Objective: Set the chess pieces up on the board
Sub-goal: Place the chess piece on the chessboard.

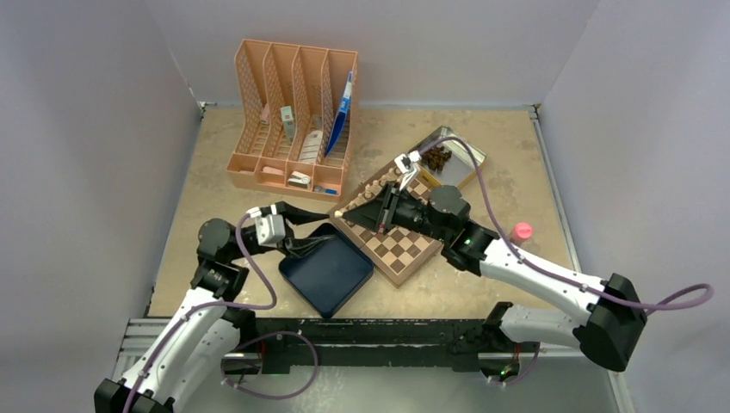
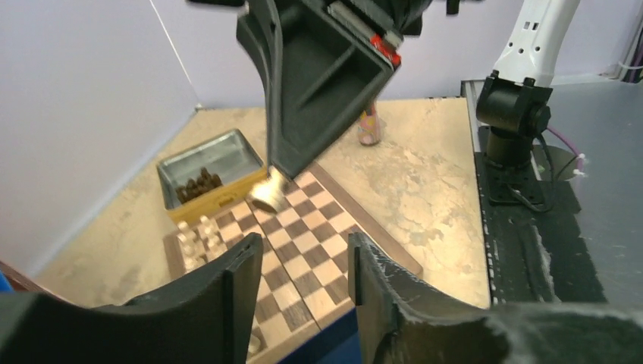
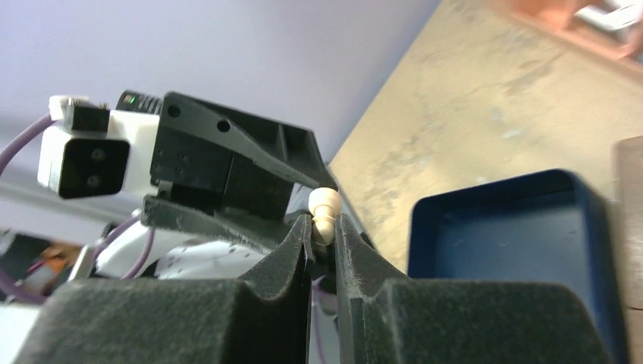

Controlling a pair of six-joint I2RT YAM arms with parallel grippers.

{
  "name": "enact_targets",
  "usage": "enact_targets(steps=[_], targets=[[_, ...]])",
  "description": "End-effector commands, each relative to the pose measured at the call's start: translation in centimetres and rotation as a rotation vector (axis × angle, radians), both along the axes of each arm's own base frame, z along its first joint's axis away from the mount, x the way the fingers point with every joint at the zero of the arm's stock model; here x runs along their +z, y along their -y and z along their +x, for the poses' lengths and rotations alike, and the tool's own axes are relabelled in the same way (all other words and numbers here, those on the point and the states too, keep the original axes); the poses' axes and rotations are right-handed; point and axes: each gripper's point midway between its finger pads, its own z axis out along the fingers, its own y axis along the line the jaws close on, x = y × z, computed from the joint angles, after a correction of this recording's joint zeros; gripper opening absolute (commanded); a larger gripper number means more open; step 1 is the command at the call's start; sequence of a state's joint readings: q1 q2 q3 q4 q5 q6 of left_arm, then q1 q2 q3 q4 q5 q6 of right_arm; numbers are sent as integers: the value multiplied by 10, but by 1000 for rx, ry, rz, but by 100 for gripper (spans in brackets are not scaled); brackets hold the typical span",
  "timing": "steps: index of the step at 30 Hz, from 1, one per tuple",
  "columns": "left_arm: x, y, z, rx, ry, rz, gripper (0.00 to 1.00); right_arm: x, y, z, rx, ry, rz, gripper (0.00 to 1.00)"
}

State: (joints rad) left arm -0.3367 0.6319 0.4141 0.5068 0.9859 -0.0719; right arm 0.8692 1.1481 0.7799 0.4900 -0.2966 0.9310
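Note:
The board (image 1: pixel 403 249) lies at mid-table, with a row of pale chess pieces (image 1: pixel 372 184) along its far-left edge; they also show in the left wrist view (image 2: pixel 196 239). My right gripper (image 1: pixel 351 212) hovers over the board's left part and is shut on a pale chess piece (image 3: pixel 324 214), whose base shows under its fingers in the left wrist view (image 2: pixel 267 194). My left gripper (image 2: pixel 303 269) is open and empty, high over the board's near-left edge (image 2: pixel 318 246) beside the dark blue tray (image 1: pixel 327 274).
A metal tin (image 1: pixel 454 153) with dark pieces (image 1: pixel 437 157) stands behind the board. A pink object (image 1: pixel 521 231) lies to the right. An orange desk organizer (image 1: pixel 293 120) stands at the back left. The blue tray (image 3: pixel 515 243) looks empty.

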Motion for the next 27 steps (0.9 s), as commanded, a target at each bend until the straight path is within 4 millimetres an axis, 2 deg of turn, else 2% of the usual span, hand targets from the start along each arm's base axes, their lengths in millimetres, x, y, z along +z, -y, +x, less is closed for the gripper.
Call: enact_targets(steps=[1,5,12,17,20,27], targets=[[0,-2,5,31,-15,47,50,24,28,37,-234,130,-100,11],[-9,0,-4,-29,-37,105,62,7,52,62,-402,140,-233,11],[-23,-10,7,83,-98,150,85,-47,78,99,-559,96,-591,11],[-21,-15,3,111,-111,172,91,-84,98,120,-619,52,-809,11],[-21,-21,2,150,-120,189,95,-106,100,127,-606,24,-888,11],[-21,-34,-3,222,-56,187,99,-147,88,140,-543,-35,-986,12]])
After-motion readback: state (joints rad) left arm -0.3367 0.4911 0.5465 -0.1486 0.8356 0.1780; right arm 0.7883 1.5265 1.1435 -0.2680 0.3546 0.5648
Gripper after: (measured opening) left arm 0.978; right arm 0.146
